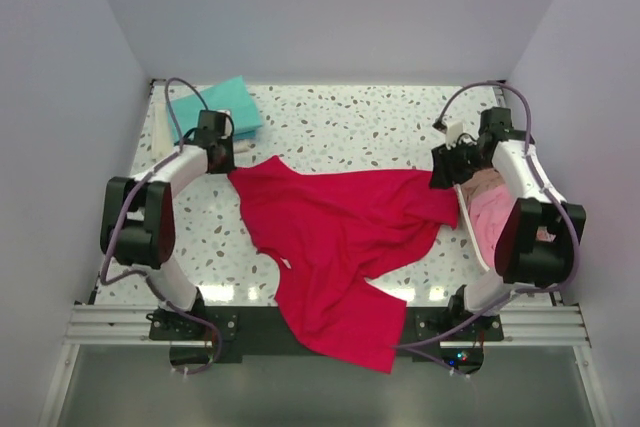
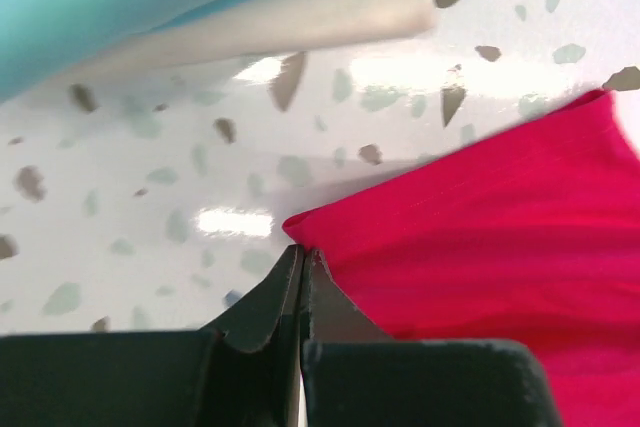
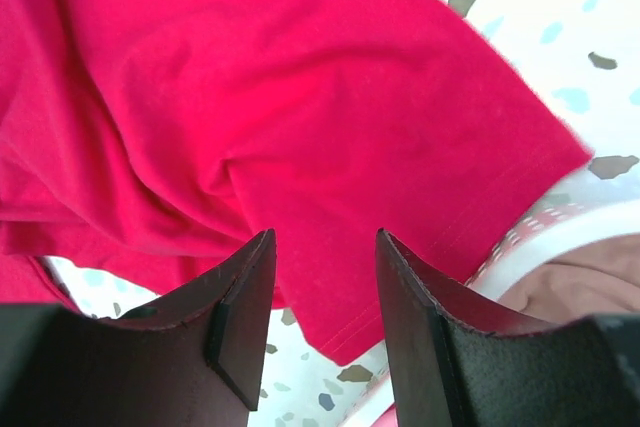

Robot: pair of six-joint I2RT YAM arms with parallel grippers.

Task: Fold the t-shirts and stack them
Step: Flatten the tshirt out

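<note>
the red t-shirt [image 1: 340, 237] is lying wrinkly just beside the white basket [image 1: 474, 239]. it is looking soft, light and floppy, so corners and hems are looking best to grab. the left gripper [image 2: 302, 250] is pinching shut on the corner farthest from the basket. the right gripper [image 3: 325, 237] is hanging with jaws apart over the sleeve nearest the basket.

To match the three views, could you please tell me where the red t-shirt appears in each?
Top external: red t-shirt spread mid-table, overhanging the near edge.
Left wrist: lower right, corner pinched by the left tool.
Right wrist: upper left, beyond the open right tool.
Shared landmark: the speckled tabletop.
</note>
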